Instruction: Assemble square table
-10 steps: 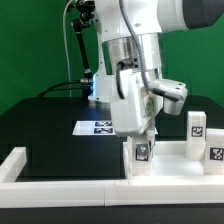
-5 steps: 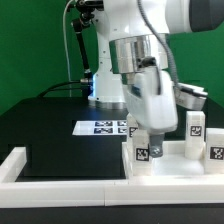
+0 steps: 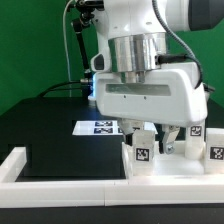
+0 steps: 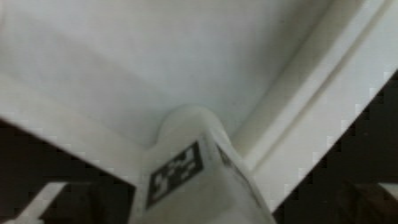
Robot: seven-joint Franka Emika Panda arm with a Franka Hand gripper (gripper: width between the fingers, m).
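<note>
The square table top (image 3: 176, 168) lies at the exterior view's right, white with a raised rim. One short white leg (image 3: 141, 151) with a black-and-white tag stands upright on its near corner. My gripper (image 3: 150, 136) hangs just over this leg, open, with a finger on either side and gaps between. In the wrist view the same leg (image 4: 192, 168) rises between my dark fingertips (image 4: 48, 205), over the white top (image 4: 125, 70); my gripper (image 4: 210, 212) touches nothing. Two more legs (image 3: 197, 129) (image 3: 214, 153) stand farther right on the top.
The marker board (image 3: 100, 127) lies on the black surface behind the table top. A long white bar (image 3: 60, 186) edges the front and a shorter one (image 3: 12, 166) the exterior view's left. The arm's base and cables stand at the back.
The hand has turned about its upright axis, now broadside to the camera. Its jaws have opened and let go of the near leg, which stays standing on the top's corner.
</note>
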